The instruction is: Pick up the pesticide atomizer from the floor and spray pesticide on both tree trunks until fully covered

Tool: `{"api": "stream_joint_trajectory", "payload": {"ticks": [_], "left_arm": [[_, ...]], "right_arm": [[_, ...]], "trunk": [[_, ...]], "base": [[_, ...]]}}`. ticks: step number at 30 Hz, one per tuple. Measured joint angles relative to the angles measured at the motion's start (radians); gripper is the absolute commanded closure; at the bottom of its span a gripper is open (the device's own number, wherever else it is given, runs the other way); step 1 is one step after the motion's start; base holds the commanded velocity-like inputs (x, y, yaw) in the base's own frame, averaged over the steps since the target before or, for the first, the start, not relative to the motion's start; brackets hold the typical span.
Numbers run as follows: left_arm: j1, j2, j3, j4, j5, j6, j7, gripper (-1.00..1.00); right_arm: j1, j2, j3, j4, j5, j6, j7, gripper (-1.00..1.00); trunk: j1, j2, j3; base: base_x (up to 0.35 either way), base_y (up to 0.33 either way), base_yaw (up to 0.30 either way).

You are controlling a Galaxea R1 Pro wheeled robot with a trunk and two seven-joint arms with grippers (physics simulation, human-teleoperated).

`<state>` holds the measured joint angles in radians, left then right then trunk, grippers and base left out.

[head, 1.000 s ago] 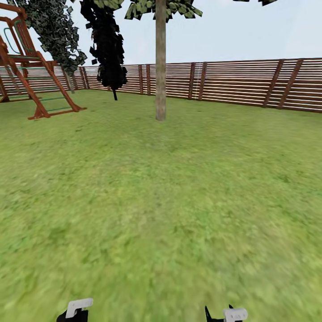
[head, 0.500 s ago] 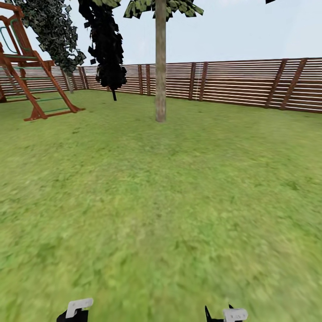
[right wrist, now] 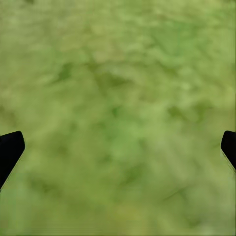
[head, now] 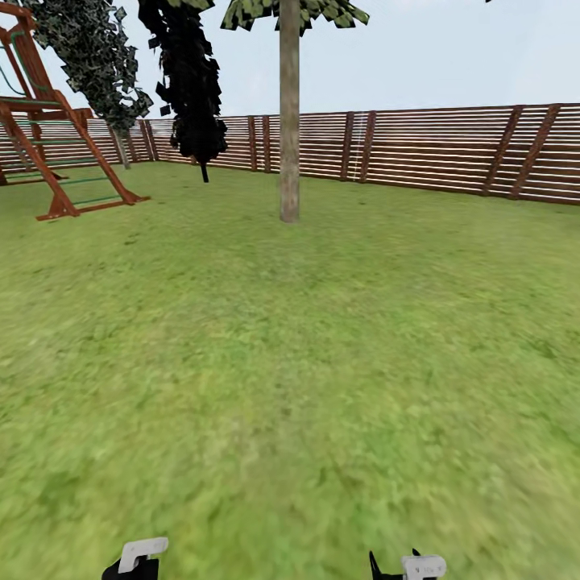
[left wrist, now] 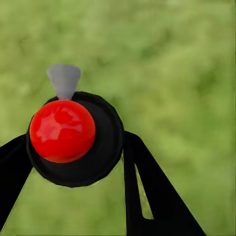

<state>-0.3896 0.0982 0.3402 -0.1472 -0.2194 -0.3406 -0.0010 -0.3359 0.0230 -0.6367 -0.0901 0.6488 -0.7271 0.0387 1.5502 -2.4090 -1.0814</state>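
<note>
In the left wrist view the pesticide atomizer (left wrist: 63, 130) shows end-on: a red ball on a round black body with a grey nozzle. My left gripper (left wrist: 73, 169) is shut on it, one black finger (left wrist: 142, 187) on each side, above blurry grass floor (left wrist: 187, 73). My right gripper (right wrist: 118, 152) is open over bare grass. In the head view, a tall tree trunk (head: 289, 121) stands straight ahead, several metres off. A second tree (head: 97, 56) with a thin leaning trunk rises at the far left by the fence. Both grippers' tops, left (head: 135, 559) and right (head: 409, 565), peek in at the bottom edge.
A brown slatted fence (head: 435, 149) closes the lawn behind the trees. A wooden play frame (head: 48, 153) stands at the far left. A dark, narrow tree (head: 192, 80) hangs near the fence left of the trunk. Open grass (head: 290, 362) lies between me and the trunk.
The whole head view has shifted: the play frame slides left and the fence and trunk base sit slightly lower, so the camera has moved. Both grippers hold their places in the picture.
</note>
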Motion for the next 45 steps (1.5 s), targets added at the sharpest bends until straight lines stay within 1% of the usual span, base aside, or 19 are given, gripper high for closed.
{"api": "stream_joint_trajectory", "payload": {"ticks": [45], "left_arm": [[0.000,0.000,0.000,0.000,0.000,0.000,0.000,1.00]], "right_arm": [[0.000,0.000,0.000,0.000,0.000,0.000,0.000,-1.00]], "trunk": [[0.000,0.000,0.000]], "base": [[0.339,0.000,0.000]]}}
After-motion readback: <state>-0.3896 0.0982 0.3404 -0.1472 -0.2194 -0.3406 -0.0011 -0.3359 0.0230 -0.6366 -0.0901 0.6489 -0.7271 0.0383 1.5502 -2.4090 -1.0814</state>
